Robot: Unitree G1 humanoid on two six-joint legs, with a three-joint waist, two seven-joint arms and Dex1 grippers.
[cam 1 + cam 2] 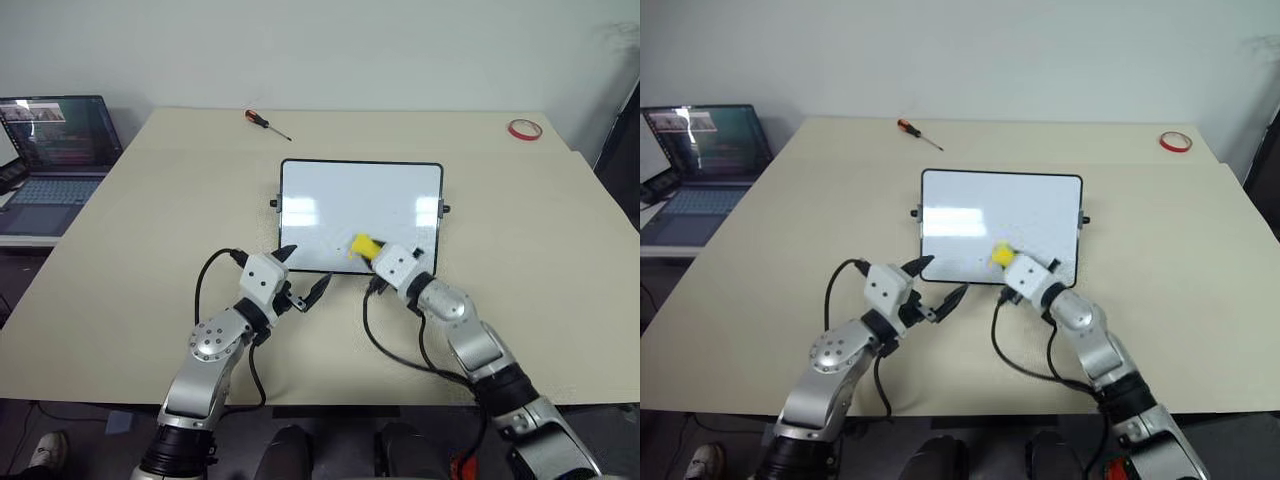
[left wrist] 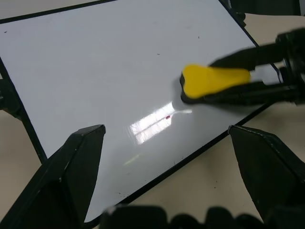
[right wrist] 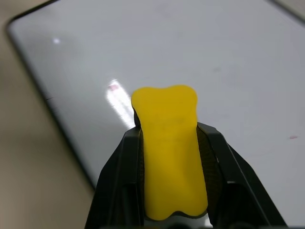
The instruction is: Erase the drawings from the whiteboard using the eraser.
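Right gripper pinching yellow eraser, pressed on whiteboard near its front edge; left gripper spread wide at board's front-left corner

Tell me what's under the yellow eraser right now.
The eraser, clamped in the right gripper, sits over the near part of the whiteboard. Around it the board looks nearly clean; whatever lies directly beneath is covered.

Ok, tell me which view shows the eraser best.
The right wrist view: the yellow eraser sits large between the right gripper's fingers. The left wrist view shows it side-on over the whiteboard; both eye views show it small.
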